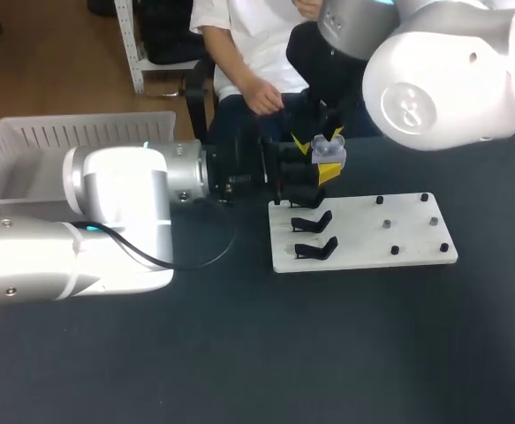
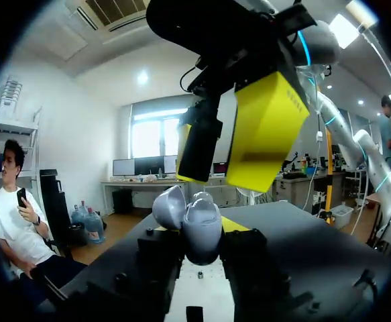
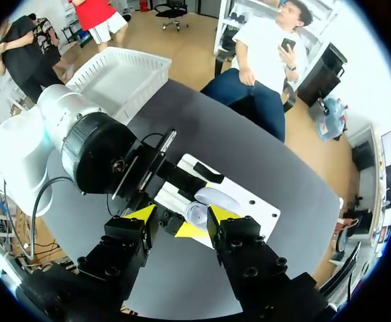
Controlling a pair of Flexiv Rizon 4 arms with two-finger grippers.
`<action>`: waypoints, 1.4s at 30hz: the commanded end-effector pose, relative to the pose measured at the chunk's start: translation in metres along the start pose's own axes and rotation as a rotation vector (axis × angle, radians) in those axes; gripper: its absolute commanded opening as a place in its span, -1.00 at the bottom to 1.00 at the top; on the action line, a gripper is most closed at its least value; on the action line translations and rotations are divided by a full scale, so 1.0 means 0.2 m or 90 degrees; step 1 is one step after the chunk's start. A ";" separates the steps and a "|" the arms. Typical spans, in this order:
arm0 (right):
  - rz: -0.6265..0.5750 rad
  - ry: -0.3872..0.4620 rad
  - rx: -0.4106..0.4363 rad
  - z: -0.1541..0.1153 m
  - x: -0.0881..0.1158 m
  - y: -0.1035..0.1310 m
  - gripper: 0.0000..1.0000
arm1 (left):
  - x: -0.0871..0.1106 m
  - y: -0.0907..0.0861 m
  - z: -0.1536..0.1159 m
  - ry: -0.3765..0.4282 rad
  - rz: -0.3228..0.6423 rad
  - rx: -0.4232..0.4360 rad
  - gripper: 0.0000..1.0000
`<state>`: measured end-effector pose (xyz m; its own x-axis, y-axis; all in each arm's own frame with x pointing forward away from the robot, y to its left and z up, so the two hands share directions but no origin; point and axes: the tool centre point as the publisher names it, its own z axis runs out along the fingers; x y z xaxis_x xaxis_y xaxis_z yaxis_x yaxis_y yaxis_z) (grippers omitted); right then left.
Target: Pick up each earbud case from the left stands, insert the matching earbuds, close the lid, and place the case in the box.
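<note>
Where the two arms meet, above the far corner of the white board (image 1: 372, 254), the left end effector (image 1: 315, 158) is clamped on the earbud case (image 2: 200, 228). Its fingers press the pale grey shell from both sides and hold it off the counter (image 1: 239, 353). The case's lid (image 2: 170, 204) is swung open and leans to one side of the body. What sits inside the case cannot be made out.

The right end effector (image 3: 182, 216) hangs directly over the case with its yellow-tipped fingers apart, one on each side and neither touching the shell. In the left wrist view those two yellow tips fill the space just above the open case. In the head view the right arm's large white joint (image 1: 443, 79) covers much of what lies beyond it.

Below the case, two black stands (image 1: 314, 221) (image 1: 317, 248) rest on the near-left part of the board, one in front of the other and both bare. Small dark pegs (image 1: 395, 250) dot the board's right half, well apart from the stands. A white slatted box (image 1: 27, 141) sits at the counter's far left, partly hidden behind the left arm's body. A black cable (image 1: 195, 261) loops from that arm down onto the dark counter, just beside the board's left edge.
</note>
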<state>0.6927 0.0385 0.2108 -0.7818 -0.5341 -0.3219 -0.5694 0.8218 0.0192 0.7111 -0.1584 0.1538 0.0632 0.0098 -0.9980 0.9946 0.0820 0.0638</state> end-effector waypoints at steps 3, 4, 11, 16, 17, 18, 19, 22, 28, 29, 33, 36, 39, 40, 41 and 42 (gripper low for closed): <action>0.021 -0.047 -0.009 -0.08 -0.06 -0.07 -0.02 | 0.00 -0.01 0.00 -0.002 0.002 -0.005 -1.00; 0.029 -0.052 -0.010 -0.07 -0.08 -0.09 -0.03 | 0.00 -0.01 0.00 -0.002 0.002 -0.005 -1.00; 0.083 -0.080 -0.026 -0.01 -0.16 -0.23 0.04 | 0.00 -0.01 0.00 -0.002 0.002 -0.005 -1.00; 0.126 -0.089 -0.040 0.05 -0.19 -0.32 0.22 | 0.00 -0.01 0.00 -0.002 0.002 -0.005 -1.00; 0.134 -0.085 -0.040 0.07 -0.19 -0.33 0.21 | 0.00 -0.01 0.00 -0.002 0.002 -0.005 -1.00; 0.144 -0.085 -0.044 0.08 -0.19 -0.34 0.19 | 0.00 -0.01 0.00 -0.002 0.002 -0.005 -1.00; 0.151 -0.082 -0.047 0.10 -0.19 -0.35 0.18 | 0.00 -0.01 0.00 -0.002 0.002 -0.005 -1.00; 0.167 -0.066 -0.050 0.16 -0.17 -0.38 0.18 | 0.00 -0.01 0.00 -0.002 0.002 -0.005 -1.00; 0.175 -0.055 -0.058 0.20 -0.12 -0.38 0.24 | 0.00 -0.01 0.00 -0.002 0.002 -0.005 -1.00; 0.175 -0.055 -0.057 0.20 -0.11 -0.38 0.22 | 0.00 -0.01 0.00 -0.002 0.002 -0.005 -1.00; 0.178 -0.055 -0.057 0.18 -0.08 -0.35 0.22 | 0.00 -0.01 0.00 -0.002 0.002 -0.005 -1.00; 0.178 -0.056 -0.057 0.17 -0.05 -0.34 0.20 | 0.00 -0.01 0.00 -0.002 0.002 -0.005 -1.00; 0.179 -0.056 -0.058 0.16 -0.03 -0.33 0.22 | 0.00 -0.01 0.00 -0.002 0.002 -0.005 -1.00; 0.180 -0.057 -0.058 0.16 -0.02 -0.32 0.22 | 0.00 -0.01 0.00 -0.002 0.002 -0.005 -1.00; 0.180 -0.057 -0.058 0.16 -0.02 -0.32 0.22 | 0.00 -0.01 0.00 -0.002 0.002 -0.005 -1.00; 0.181 -0.058 -0.059 0.15 -0.01 -0.31 0.25 | 0.00 -0.01 0.00 -0.002 0.002 -0.005 -1.00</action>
<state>0.7499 -0.0027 0.1811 -0.8936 -0.2712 -0.3575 -0.3594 0.9097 0.2082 0.7104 -0.1582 0.1538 0.0628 0.0102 -0.9980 0.9947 0.0814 0.0634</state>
